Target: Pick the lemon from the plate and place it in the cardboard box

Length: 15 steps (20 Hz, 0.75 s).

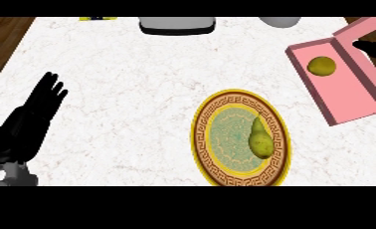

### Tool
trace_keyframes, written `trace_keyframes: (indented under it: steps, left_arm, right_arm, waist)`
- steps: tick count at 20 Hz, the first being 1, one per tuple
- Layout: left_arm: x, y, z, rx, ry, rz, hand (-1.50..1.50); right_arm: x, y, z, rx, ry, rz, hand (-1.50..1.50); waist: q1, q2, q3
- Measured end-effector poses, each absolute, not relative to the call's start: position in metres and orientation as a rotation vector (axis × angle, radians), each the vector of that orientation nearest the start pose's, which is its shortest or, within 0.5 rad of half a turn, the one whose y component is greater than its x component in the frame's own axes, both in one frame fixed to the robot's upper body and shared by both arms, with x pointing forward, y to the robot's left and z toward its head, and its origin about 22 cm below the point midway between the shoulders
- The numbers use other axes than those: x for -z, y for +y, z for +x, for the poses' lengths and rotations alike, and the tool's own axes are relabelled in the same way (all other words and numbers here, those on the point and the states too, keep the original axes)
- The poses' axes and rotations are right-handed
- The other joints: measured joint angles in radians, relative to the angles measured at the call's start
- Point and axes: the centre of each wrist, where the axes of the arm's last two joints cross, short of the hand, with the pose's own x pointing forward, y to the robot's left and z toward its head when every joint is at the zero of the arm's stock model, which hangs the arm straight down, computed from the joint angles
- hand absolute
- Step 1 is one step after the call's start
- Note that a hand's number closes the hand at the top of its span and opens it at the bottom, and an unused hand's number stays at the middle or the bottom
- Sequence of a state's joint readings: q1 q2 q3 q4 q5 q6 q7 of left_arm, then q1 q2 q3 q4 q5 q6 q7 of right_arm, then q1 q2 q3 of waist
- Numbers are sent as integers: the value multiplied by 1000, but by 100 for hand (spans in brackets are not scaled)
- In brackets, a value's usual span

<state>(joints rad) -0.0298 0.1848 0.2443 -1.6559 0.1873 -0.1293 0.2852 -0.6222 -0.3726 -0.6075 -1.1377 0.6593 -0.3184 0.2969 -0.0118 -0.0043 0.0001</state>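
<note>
A round yellow lemon (322, 66) lies inside the pink open box (345, 101) at the right, near the box's far end. The gold-rimmed patterned plate (213, 143) sits at centre right and holds a yellow-green pear-shaped fruit (259, 140) on its right side. My left hand (37, 111) stays open at the left edge, fingers pointing up, far from the plate. A small black part of my right hand (366, 48) shows at the right edge, just behind the box's raised lid; the rest of it is out of view.
A grey and white appliance (177, 25) stands at the counter's back edge, with a grey rounded object (280, 21) to its right and a small yellow item (98, 18) to its left. Dark wood (13, 29) borders the counter's left corner.
</note>
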Motion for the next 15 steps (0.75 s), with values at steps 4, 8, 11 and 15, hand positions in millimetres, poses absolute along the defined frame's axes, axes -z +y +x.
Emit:
trace_keyframes:
  steps: [4,8,11,15]
  left_arm:
    - [-47,327,237,-59,-1441,67,0]
    - [-56,328,238,-53,-1444,65,0]
    - [-54,324,244,-57,-1445,62,0]
    - [-52,322,245,-60,-1446,58,0]
  right_arm:
    - [-142,-420,319,353,-1384,-1123,-150]
    - [-151,-444,288,360,-1406,-1095,-150]
    - [-149,-461,266,349,-1428,-1079,-150]
    - [-147,-471,248,324,-1431,-1076,-150]
  waist:
    - [-1,0,0]
    - [3,1,0]
    - [4,2,0]
    - [7,3,0]
